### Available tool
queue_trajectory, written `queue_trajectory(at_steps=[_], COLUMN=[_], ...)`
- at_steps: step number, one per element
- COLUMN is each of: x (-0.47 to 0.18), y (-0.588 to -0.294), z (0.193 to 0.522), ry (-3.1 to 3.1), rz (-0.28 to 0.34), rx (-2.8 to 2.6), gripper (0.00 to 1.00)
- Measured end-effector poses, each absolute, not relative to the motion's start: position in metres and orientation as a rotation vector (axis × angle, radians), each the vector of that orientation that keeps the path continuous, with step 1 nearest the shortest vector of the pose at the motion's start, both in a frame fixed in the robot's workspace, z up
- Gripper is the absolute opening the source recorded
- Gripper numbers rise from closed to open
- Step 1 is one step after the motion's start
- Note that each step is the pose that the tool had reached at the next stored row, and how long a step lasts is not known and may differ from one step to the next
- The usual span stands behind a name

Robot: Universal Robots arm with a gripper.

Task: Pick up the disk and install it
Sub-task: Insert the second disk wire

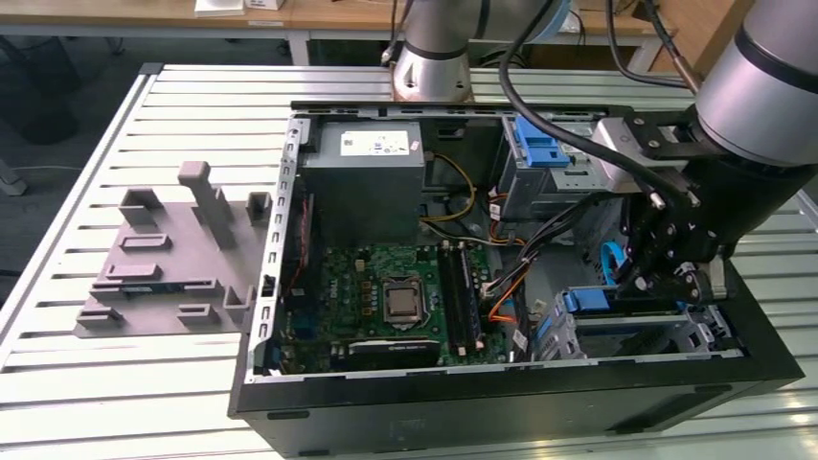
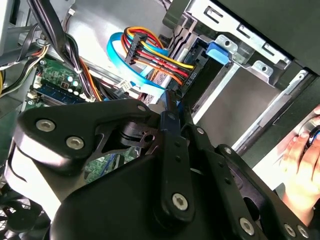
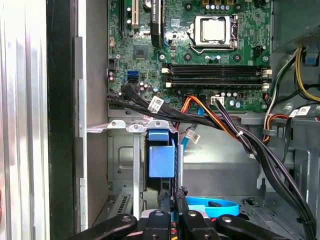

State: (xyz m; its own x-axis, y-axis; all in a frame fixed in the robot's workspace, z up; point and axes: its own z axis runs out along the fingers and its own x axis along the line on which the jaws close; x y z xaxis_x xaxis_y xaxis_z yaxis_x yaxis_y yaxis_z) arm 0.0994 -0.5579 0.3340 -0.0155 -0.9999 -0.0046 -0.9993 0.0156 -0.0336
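The disk stands on edge in the lower drive bay of the open computer case. Its blue rail end shows in the first wrist view, and its blue end shows in the exterior view. My gripper hangs just over that end of the bay, fingers drawn together with a narrow gap and most likely the disk between them. In the exterior view the gripper is at the case's right side, beside the bay. The second wrist view has the gripper pointing at the metal bay.
A blue flat cable and a bundle of black, orange and red wires run close to the bay. The motherboard covers part of the case floor. A grey fixture lies on the slatted table. A person's hand rests outside the case.
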Motion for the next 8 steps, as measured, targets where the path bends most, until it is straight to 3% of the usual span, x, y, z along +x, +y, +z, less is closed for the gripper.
queue_trajectory(at_steps=[8], x=[0.0996], y=[-0.558], z=[0.3312], ry=[2.219], rz=[-0.032], rx=[-2.185], gripper=[0.16])
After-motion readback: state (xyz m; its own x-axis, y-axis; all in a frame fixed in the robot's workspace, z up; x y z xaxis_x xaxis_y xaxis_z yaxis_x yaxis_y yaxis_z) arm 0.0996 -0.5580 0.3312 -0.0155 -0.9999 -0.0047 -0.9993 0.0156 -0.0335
